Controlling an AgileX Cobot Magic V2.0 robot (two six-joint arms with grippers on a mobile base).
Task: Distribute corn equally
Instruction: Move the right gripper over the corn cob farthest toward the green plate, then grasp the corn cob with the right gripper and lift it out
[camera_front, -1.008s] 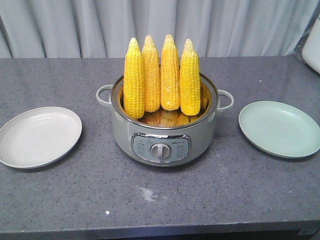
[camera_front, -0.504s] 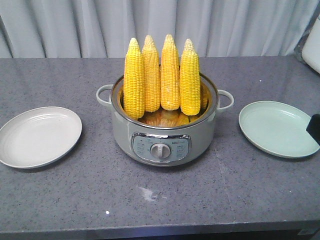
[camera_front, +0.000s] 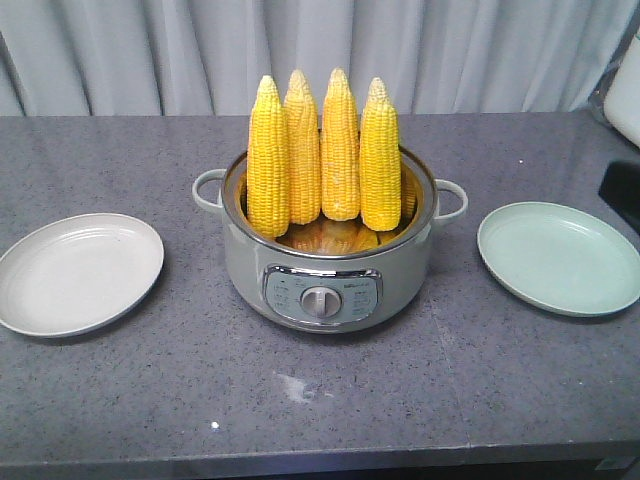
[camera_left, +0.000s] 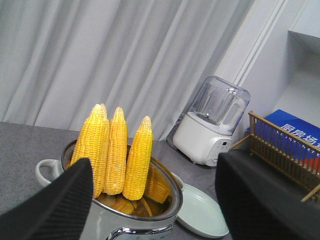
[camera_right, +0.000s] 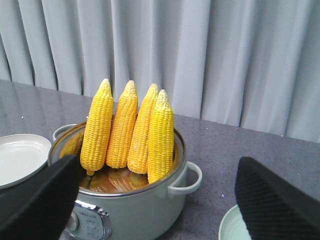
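Several yellow corn cobs (camera_front: 325, 150) stand upright, tips up, in a grey-green electric pot (camera_front: 330, 285) at the table's middle. A white plate (camera_front: 75, 272) lies left of the pot and a pale green plate (camera_front: 560, 258) lies right; both are bare. My left gripper (camera_left: 155, 200) is open, with the corn (camera_left: 117, 150) and the pot rim (camera_left: 172, 202) some way off between its fingers. Facing the corn (camera_right: 130, 130) from the pot's front right, my right gripper (camera_right: 157, 205) is open too. Only a dark bit of the right gripper (camera_front: 625, 190) shows in the front view.
A white blender (camera_left: 212, 122) stands at the table's far right, with a bamboo rack (camera_left: 285, 150) and a blue box (camera_left: 295, 132) beside it. Grey curtains hang behind the table. The pot has side handles (camera_right: 187, 177) and a front dial (camera_front: 320, 300).
A dark part of the right gripper came in at the right edge by the green plate half a second ago and now sits higher and farther back. The corn, pot and plates have not moved.
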